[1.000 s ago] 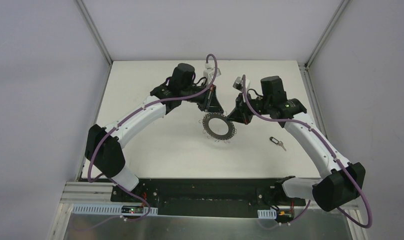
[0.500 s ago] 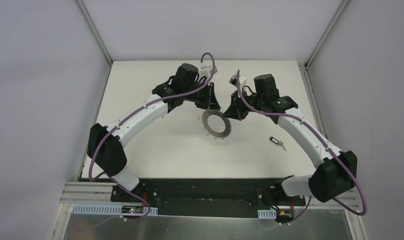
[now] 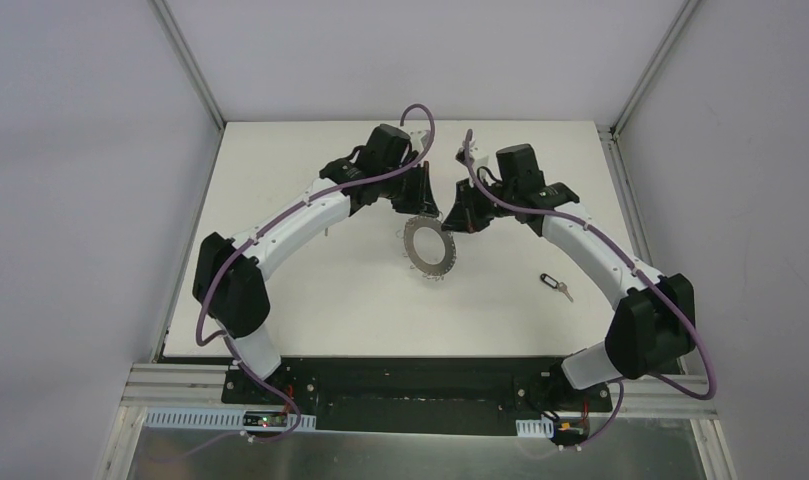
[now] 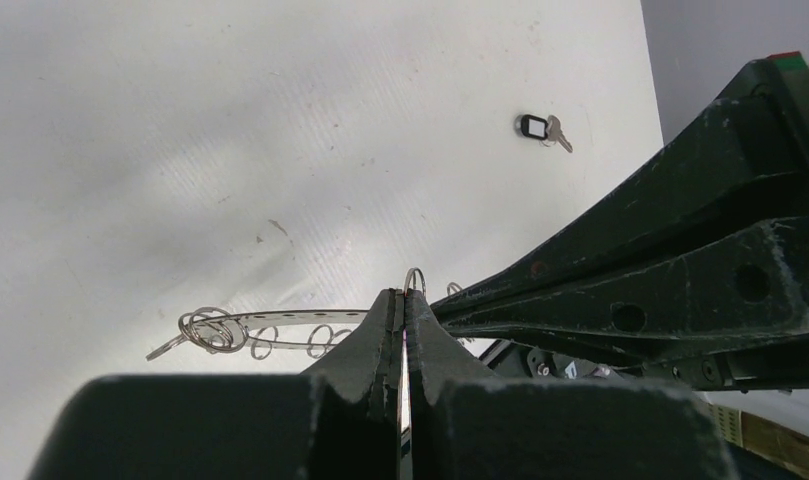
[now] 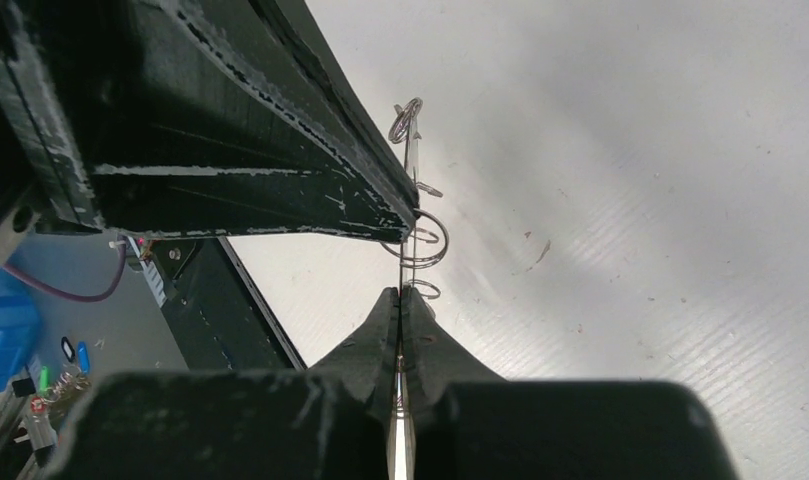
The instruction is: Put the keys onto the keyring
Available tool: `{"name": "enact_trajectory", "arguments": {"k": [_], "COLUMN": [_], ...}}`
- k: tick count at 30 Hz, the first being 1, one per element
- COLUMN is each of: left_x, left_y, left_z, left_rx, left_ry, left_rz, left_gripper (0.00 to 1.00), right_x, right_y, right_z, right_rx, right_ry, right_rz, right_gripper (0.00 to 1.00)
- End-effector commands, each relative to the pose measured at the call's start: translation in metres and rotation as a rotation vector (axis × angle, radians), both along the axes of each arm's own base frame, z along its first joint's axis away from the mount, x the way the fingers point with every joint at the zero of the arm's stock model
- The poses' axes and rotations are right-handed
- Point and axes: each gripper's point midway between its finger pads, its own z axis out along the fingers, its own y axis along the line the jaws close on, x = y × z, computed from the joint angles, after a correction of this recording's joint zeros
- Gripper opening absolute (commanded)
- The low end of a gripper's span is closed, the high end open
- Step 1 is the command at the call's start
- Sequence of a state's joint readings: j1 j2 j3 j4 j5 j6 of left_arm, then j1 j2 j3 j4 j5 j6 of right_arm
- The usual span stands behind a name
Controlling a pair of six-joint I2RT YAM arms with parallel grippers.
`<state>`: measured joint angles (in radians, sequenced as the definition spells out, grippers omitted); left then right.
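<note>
The keyring (image 3: 428,247), a flat grey ring with small wire loops on its rim, hangs tilted above the table between both grippers. My left gripper (image 3: 426,205) is shut on its far rim. In the left wrist view the ring (image 4: 290,318) runs edge-on into the gripper's tips (image 4: 405,300). My right gripper (image 3: 458,221) is shut on the right rim. In the right wrist view the ring (image 5: 411,165) stands edge-on above that gripper's tips (image 5: 400,295). The black-headed key (image 3: 552,283) lies on the table to the right and shows in the left wrist view (image 4: 533,126). The blue-headed key is out of view.
The white table (image 3: 310,290) is bordered by a metal frame, with grey walls on three sides. The two grippers almost touch over the ring at the table's far middle. The black base rail (image 3: 410,385) runs along the near edge.
Both grippers have moved a little toward the far side and to the left, carrying the keyring. The ring has shifted slightly left and back. The black key has not moved.
</note>
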<state>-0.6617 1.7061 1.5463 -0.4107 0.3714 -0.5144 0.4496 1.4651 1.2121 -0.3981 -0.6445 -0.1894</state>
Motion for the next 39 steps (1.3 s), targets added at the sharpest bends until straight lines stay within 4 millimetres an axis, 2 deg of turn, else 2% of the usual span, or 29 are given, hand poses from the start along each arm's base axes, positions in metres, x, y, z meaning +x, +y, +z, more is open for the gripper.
{"name": "enact_trajectory", "arguments": {"k": [1,6,12,17,22,26,28,34,39], "left_x": [0.008,0.008,0.007,0.006,0.002,-0.005,-0.010,-0.026,-0.039], "left_y": [-0.007,-0.007,-0.004,-0.009,-0.025,-0.025,-0.023,-0.022,-0.024], "left_z": [0.009,0.002,0.001,0.016,0.042,0.056,0.062,0.083,0.093], "left_rx": [-0.010,0.011,0.027,-0.016,-0.160,-0.215,-0.224,-0.296,-0.355], "left_ry": [-0.004,0.004,-0.017,-0.084,-0.149,-0.218,-0.261,-0.318,-0.329], "left_rz": [0.049,0.053,0.039,-0.026,-0.152,-0.244,-0.289,-0.398,-0.458], "left_gripper": [0.00,0.00,0.00,0.00,0.00,0.00,0.00,0.00,0.00], "right_x": [0.005,0.007,0.017,0.009,-0.005,-0.008,-0.007,-0.015,-0.018], "right_y": [0.015,0.019,0.012,0.011,0.010,-0.001,-0.010,-0.028,-0.034], "right_z": [0.024,0.027,0.034,0.030,0.038,0.056,0.069,0.095,0.093], "right_rx": [0.081,0.101,0.111,0.125,0.169,0.211,0.236,0.276,0.255], "right_ry": [0.002,0.015,0.001,0.024,0.015,-0.043,-0.086,-0.185,-0.224], "right_rz": [0.011,0.012,-0.032,0.002,0.063,0.055,0.039,0.049,0.065], "right_gripper": [0.00,0.00,0.00,0.00,0.18,0.35,0.41,0.44,0.44]}}
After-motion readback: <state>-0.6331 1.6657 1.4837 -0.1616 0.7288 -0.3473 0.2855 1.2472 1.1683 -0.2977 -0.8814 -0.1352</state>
